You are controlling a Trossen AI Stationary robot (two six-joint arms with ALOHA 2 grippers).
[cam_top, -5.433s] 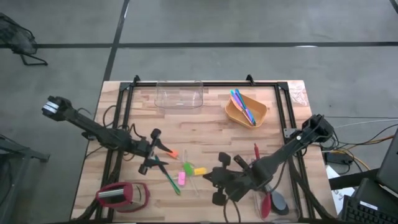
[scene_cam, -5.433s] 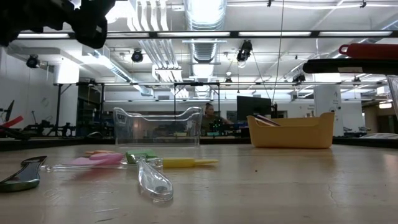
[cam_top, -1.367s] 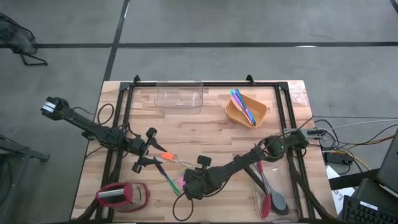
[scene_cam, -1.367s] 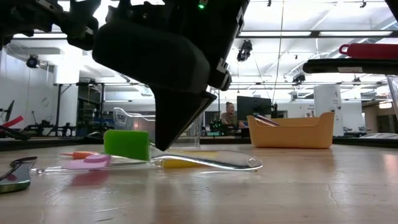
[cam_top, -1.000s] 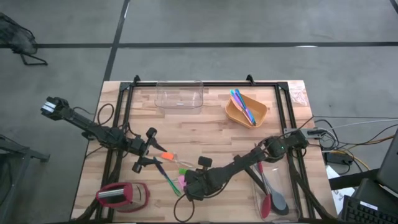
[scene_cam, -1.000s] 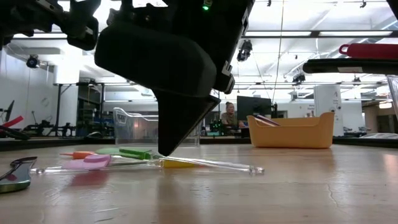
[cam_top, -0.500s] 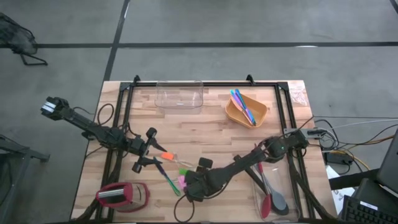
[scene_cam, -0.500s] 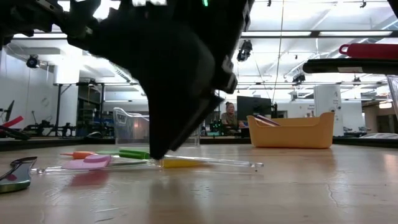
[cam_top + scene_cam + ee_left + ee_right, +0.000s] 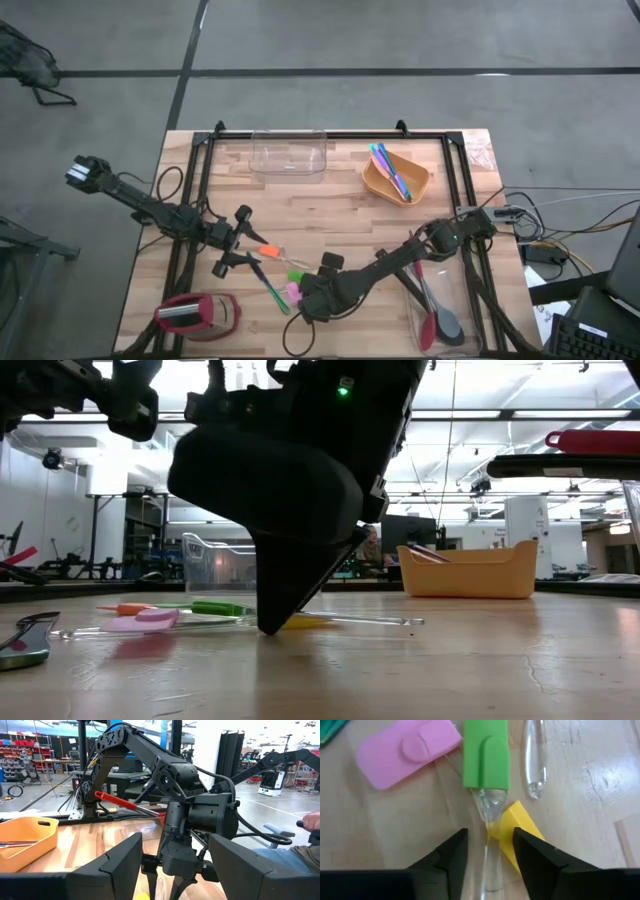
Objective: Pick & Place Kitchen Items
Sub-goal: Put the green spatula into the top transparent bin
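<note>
My right gripper (image 9: 489, 851) stands parted astride the clear handle of the green spatula (image 9: 486, 754), positioned for a pinch.

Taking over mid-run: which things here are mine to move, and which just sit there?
Job:
green-headed clear-handled utensil
pink flat piece
yellow piece
red spatula

Lying about:
red-and-silver gadget
clear plastic tub
orange bowl
</note>
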